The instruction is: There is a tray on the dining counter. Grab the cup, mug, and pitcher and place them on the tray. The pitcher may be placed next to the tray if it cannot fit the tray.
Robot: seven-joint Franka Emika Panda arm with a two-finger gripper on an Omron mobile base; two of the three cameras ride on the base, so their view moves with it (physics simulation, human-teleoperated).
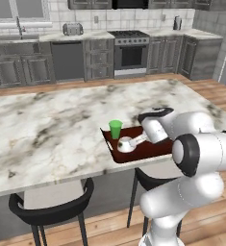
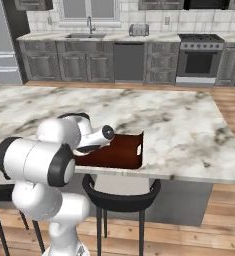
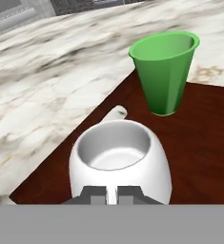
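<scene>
The mug (image 3: 119, 159) is sitting upright on the dark red-brown tray (image 1: 150, 153), which is lying near the front edge of the marble desk (image 1: 52, 129), with the fingers (image 3: 95, 194) pinched nearly together at its near side, below the rim. The green cup (image 3: 166, 71) is standing upright on the same tray just beyond the mug, apart from it. Two black stools (image 1: 52, 211) are tucked under the desk's front edge.
</scene>
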